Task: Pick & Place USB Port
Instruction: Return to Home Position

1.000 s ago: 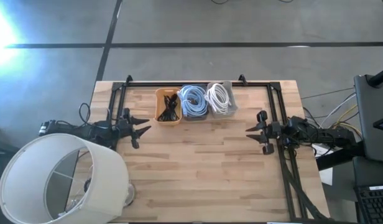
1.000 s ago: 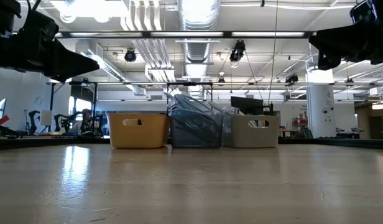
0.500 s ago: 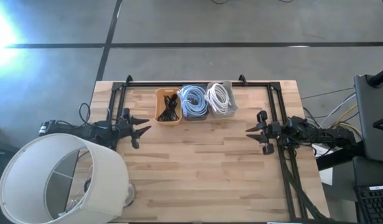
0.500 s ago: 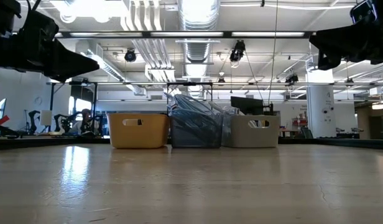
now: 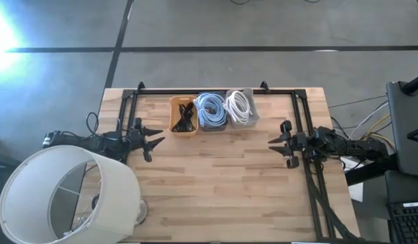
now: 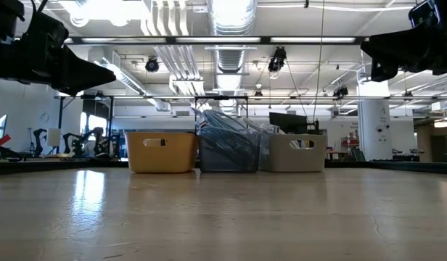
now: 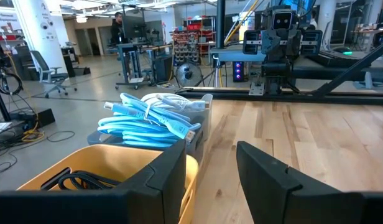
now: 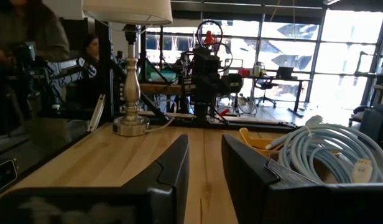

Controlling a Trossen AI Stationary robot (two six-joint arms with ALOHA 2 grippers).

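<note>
So, what changed in the last second? Honestly nothing. Both arms sit exactly where they were and nothing on the table (image 5: 216, 183) has budged. To me that says the sorting is done and the arms are already parked at home, so this is pretty much the end of the job.

The left gripper (image 5: 153, 139) hangs at the table's 9 o'clock edge, pointing inward. Its fingers (image 7: 160, 180) are spread with a clear gap and nothing is between them. The right gripper (image 5: 275, 144) mirrors it at 3 o'clock, parted a bit less, also empty.

Head count:
- 3 bins, side by side and touching, at 12 o'clock: yellow bin (image 5: 175, 127), middle bin (image 5: 213, 125), gray bin (image 5: 248, 93)
- black cables (image 5: 185, 118) in the yellow one, blue cables (image 5: 210, 108) in the middle one, white cables (image 5: 237, 105) in the gray one. They're coiled up together, so I can't say how many are in each.
- 1 lamp (image 5: 66, 196) at about 8 o'clock, its shade overhanging the corner
- 2 arms

I see no loose cable lying on the wood, so every cable in view is in a bin.
</note>
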